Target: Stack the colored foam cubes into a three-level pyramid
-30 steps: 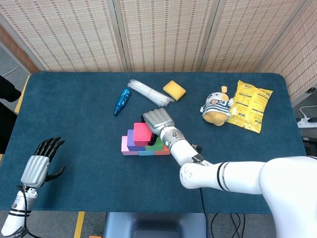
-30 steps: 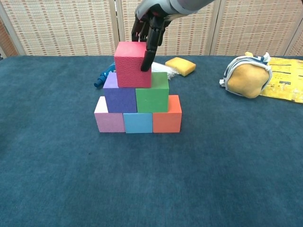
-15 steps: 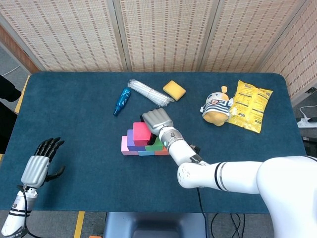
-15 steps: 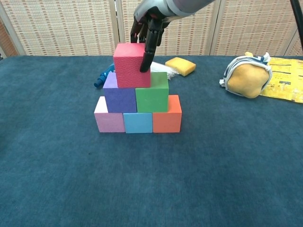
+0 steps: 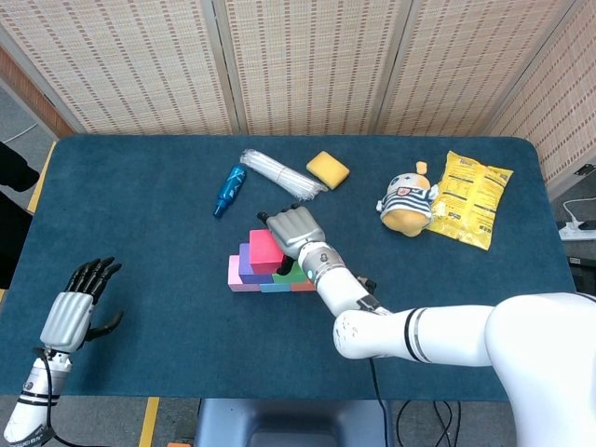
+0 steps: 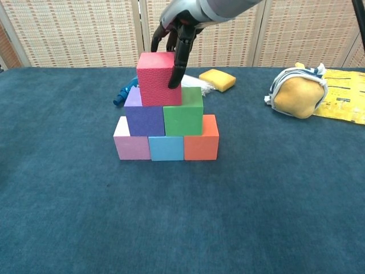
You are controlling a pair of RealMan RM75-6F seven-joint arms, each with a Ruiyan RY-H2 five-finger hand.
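**Red cube being released atop the pyramid**

The red cube (image 6: 159,79) is being released from above by the right hand (image 6: 178,23), its fingers (image 6: 177,63) opening at the cube's side. It is seated on the purple cube (image 6: 144,119) and green cube (image 6: 183,116), above three more. The left hand (image 5: 67,314) is held open, well apart, over the worktop (image 5: 140,242).

Blue bottle (image 5: 228,190) lies at 11 o'clock on the table (image 5: 140,261). Bundle of clear plastic tubes (image 5: 279,174) lies just beside it. Yellow sponge (image 5: 328,169) sits at 12 o'clock. Striped plush toy (image 5: 407,206) touches the yellow snack bag (image 5: 473,198) at 2 o'clock.
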